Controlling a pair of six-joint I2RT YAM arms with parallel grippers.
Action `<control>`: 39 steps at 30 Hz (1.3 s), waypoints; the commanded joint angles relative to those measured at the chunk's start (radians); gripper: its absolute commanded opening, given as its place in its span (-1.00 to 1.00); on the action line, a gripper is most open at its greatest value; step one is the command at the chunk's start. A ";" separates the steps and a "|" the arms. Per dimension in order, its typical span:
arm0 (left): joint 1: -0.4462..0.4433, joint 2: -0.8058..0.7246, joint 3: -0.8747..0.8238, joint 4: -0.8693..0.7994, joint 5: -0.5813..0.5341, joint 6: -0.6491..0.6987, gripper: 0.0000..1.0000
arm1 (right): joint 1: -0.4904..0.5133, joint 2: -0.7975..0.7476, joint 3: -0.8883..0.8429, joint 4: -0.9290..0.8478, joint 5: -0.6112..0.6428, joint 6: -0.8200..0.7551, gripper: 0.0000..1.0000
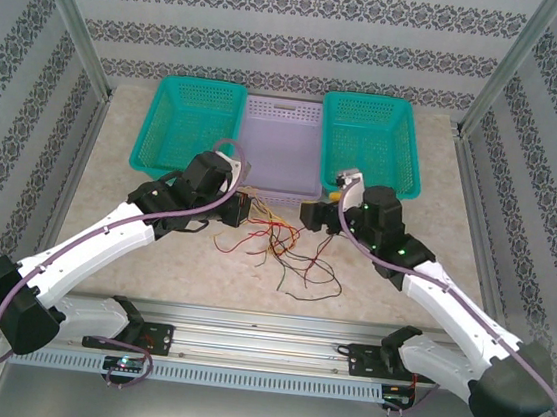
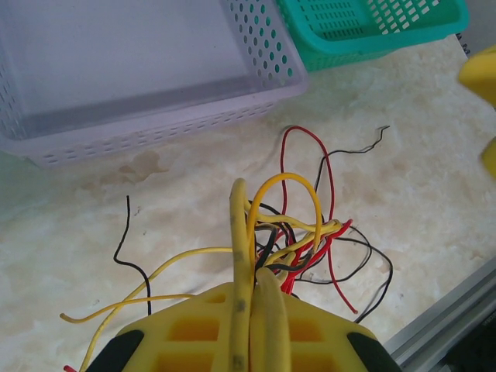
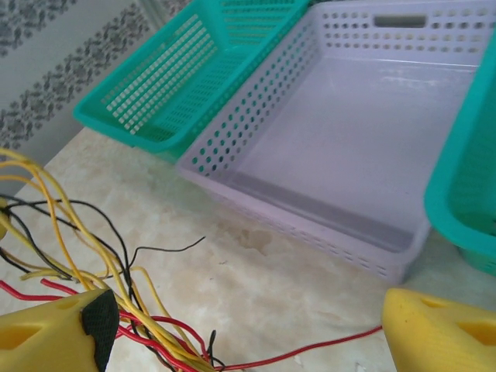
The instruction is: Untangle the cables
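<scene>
The cables (image 1: 279,244) are a tangle of thin black, yellow and red wires lying on the table between the two arms. My left gripper (image 1: 243,210) is at the tangle's left end, shut on a bunch of the cables (image 2: 302,232); yellow, black and red strands fan out from between its closed yellow fingers (image 2: 260,275). Just right of the tangle, my right gripper (image 1: 313,215) stands open. In the right wrist view its fingers (image 3: 248,333) are wide apart, the cables (image 3: 93,271) cross by the left finger, and one red wire (image 3: 310,349) trails over the table beneath the gap.
A lilac perforated tray (image 1: 286,102) stands behind the tangle, flanked by a teal basket on the left (image 1: 200,81) and another on the right (image 1: 370,97). A metal rail (image 1: 266,320) runs along the table's near edge. Patterned walls close in the sides.
</scene>
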 commanded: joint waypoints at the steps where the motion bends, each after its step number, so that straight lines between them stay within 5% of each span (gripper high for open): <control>1: -0.013 -0.011 0.044 0.043 0.016 0.023 -1.00 | 0.050 0.038 -0.005 0.057 -0.029 -0.080 0.75; 14: -0.014 -0.027 0.031 0.069 0.045 -0.004 -1.00 | 0.157 0.182 -0.005 0.087 0.051 -0.156 0.62; 20: -0.014 -0.043 0.012 0.081 0.053 -0.011 -1.00 | 0.156 0.184 -0.018 0.104 0.053 -0.161 0.25; 29: -0.014 -0.064 0.005 0.100 0.073 -0.021 -1.00 | 0.158 0.231 -0.013 0.134 0.011 -0.150 0.34; 34: -0.014 -0.073 -0.003 0.094 0.064 -0.015 -1.00 | 0.157 0.202 -0.026 0.141 0.056 -0.156 -0.26; 39: -0.014 -0.082 -0.019 0.089 0.052 -0.007 -1.00 | 0.152 0.146 -0.049 0.143 0.100 -0.157 -0.64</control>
